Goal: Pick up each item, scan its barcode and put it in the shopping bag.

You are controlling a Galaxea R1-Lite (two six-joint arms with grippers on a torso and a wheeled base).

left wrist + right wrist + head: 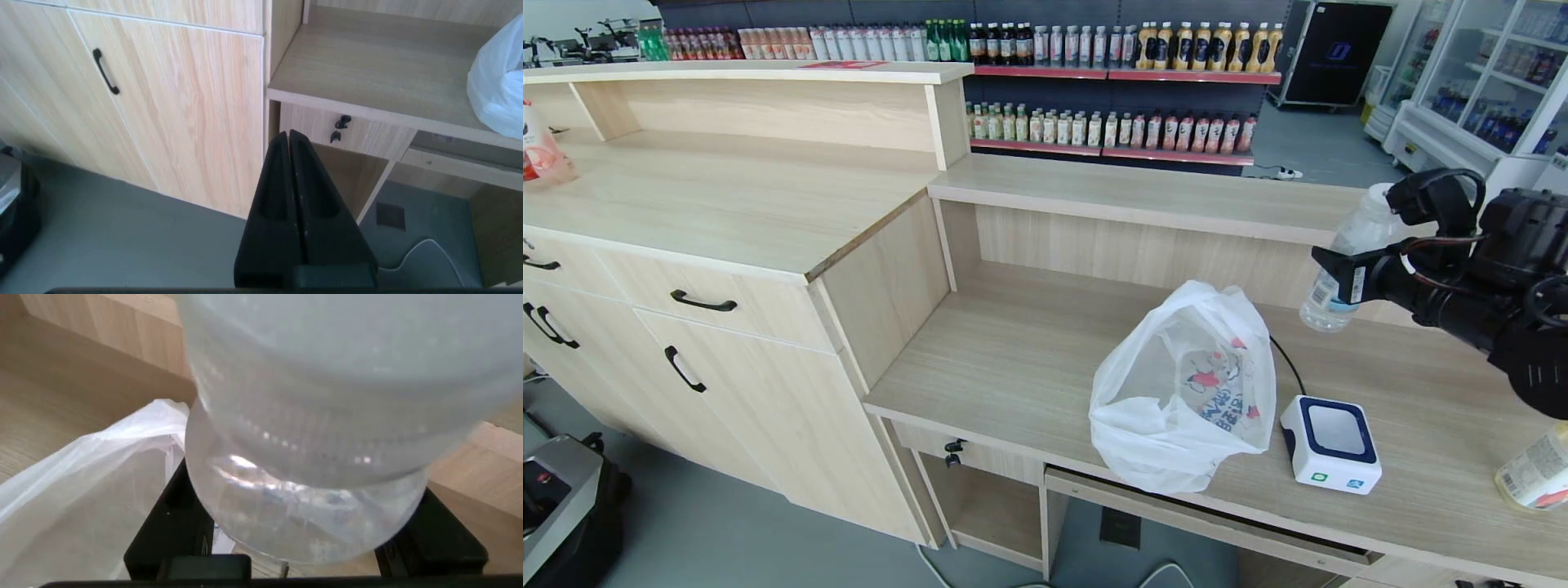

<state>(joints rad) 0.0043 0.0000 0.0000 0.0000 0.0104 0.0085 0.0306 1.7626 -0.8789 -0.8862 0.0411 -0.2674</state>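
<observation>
- The pink bottle (pixel 541 151) sits on the raised counter at the far left, well apart from both arms. It looks like glossy plastic, which could dent under a hard pinch.
- The left gripper (pixel 288 184) is held well back from the cabinet door (pixel 180 106), its flat black fingers pressed together on nothing. It is not holding the bag mouth, so that may not stay open.
- The shopping bag (pixel 1184 392) slumps on the lower desk as thin, translucent, crinkled white plastic with a printed cartoon. Its mouth looks floppy and partly folded over, so a dropped item could catch the rim, slide off, or drag the bag onto the scanner.
- The scanner (pixel 1331 445) stands just beside the bag. It is a small, rounded white box with a dark-framed glass window facing up and a thin black cable behind. Its window could miss the barcode if the label faces away.
- The right gripper (pixel 1342 279) is clamped on a clear water bottle (pixel 310 441), held above the desk beyond the scanner. The bottle is smooth, ribbed and cylindrical with a small label, so it may slip or twist in the grip.
- A yellow-labelled bottle (pixel 1535 474) lies at the right edge, close enough for the arm to knock.
</observation>
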